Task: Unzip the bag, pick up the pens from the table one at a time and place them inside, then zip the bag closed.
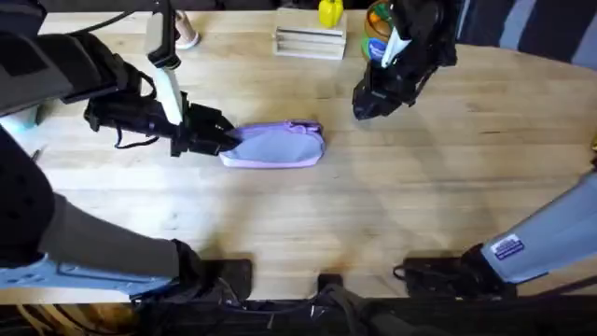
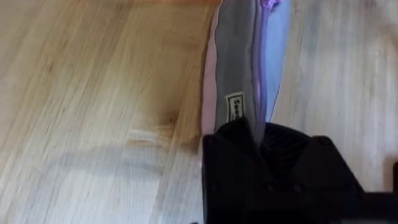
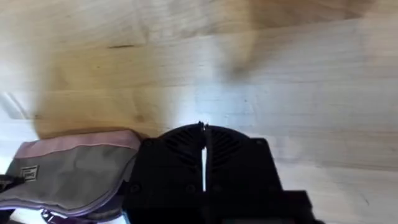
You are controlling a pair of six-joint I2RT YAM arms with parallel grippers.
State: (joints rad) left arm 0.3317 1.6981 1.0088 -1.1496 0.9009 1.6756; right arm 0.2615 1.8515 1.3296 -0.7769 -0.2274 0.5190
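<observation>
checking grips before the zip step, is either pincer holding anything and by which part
The left pincer is shut on the bag, at its end nearest the left arm. The right pincer is shut, above the table, holding nothing.

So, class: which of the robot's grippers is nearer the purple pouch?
Left. The left gripper is clamped on the end of the bag. The right gripper hangs apart from it, toward the table's far side.
</observation>
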